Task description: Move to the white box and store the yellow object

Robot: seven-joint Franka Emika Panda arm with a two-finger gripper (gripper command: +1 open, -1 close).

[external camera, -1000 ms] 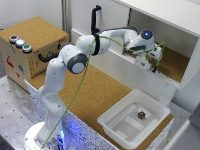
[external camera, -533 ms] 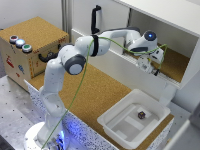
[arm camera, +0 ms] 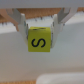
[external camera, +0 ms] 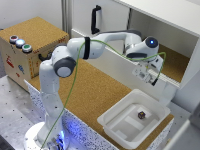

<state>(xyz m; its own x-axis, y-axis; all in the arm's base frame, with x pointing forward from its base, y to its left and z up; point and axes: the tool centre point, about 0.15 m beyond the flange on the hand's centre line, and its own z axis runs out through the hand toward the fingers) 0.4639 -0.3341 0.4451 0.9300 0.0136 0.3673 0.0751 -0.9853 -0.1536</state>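
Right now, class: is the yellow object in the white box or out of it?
Out. The yellow object sits between the pincer's fingers, held above the white box, which contains only a small dark object.

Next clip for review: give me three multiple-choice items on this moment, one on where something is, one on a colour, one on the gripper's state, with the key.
1. Where does the small dark round object lie?
A. inside the white box
B. on the cork board
C. on the cardboard box

2. What colour is the cube marked S?
A. red
B. yellow
C. blue

3. What is the gripper doing?
A. hanging open and empty
B. pressing the box rim
C. shut on the cube

Key: 1 A, the exterior view shows it on the tub's floor. 2 B, the wrist view shows a yellow face. 3 C, a finger sits against each side of the cube.
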